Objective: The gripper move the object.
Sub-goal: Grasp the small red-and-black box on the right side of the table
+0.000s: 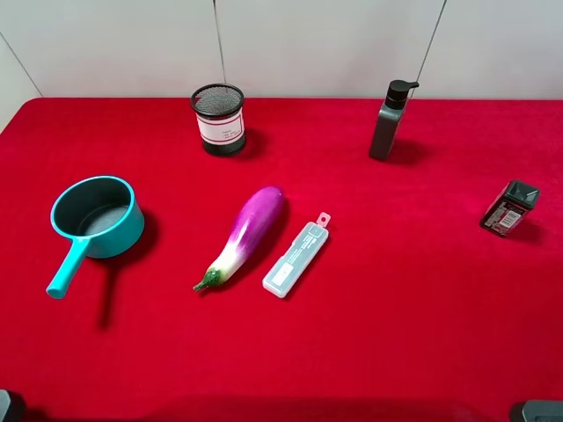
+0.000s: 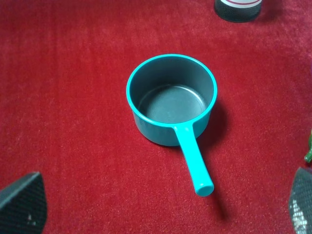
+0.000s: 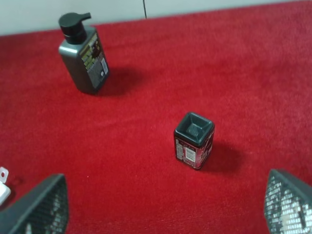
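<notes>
The object, a small black box (image 1: 510, 208) with a red-and-white label, stands on the red cloth at the far right. In the right wrist view the box (image 3: 194, 140) stands upright, ahead of my right gripper (image 3: 163, 207). That gripper is open and empty, with its fingers (image 3: 36, 207) wide apart and clear of the box. My left gripper (image 2: 162, 207) is open and empty, well above the table, facing a teal saucepan (image 2: 170, 97). In the exterior high view only dark bits of the arms show at the bottom corners.
A dark grey pump bottle (image 1: 390, 120) stands behind the box at the back right. A mesh cup (image 1: 218, 119) stands at the back left and the teal saucepan (image 1: 95, 220) at the left. An eggplant (image 1: 244, 236) and a translucent flat case (image 1: 296, 258) lie in the middle.
</notes>
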{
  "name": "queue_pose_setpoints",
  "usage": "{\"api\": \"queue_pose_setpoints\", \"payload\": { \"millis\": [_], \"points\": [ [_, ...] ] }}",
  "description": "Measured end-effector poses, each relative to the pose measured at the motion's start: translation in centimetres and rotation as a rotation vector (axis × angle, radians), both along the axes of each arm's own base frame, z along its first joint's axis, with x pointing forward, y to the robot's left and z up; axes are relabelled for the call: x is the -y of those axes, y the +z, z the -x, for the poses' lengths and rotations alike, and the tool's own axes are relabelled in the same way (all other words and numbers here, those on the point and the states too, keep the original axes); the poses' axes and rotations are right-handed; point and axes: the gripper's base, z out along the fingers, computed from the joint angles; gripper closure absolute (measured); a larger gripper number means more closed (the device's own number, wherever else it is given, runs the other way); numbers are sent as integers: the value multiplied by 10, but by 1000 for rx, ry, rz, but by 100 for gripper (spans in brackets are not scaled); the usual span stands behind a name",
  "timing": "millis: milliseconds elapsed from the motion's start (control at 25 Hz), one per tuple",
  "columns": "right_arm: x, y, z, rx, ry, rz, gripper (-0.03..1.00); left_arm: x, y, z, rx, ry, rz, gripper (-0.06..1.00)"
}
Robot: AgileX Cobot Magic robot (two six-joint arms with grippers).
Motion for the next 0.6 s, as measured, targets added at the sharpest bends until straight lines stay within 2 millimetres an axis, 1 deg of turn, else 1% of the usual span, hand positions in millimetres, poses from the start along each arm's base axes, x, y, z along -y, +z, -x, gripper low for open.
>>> {"api": "queue_pose_setpoints", "payload": {
  "millis": [160,360,600],
  "points": [
    [0,16,-34,-82,-38,-43,36,0,0,0,0,0,0,-4],
    [-1,29,-81,-190,-84,-91,36,0,0,0,0,0,0,-4],
    [-1,29,-141,-359,-150,-113,36,0,0,0,0,0,0,-4]
  ]
}}
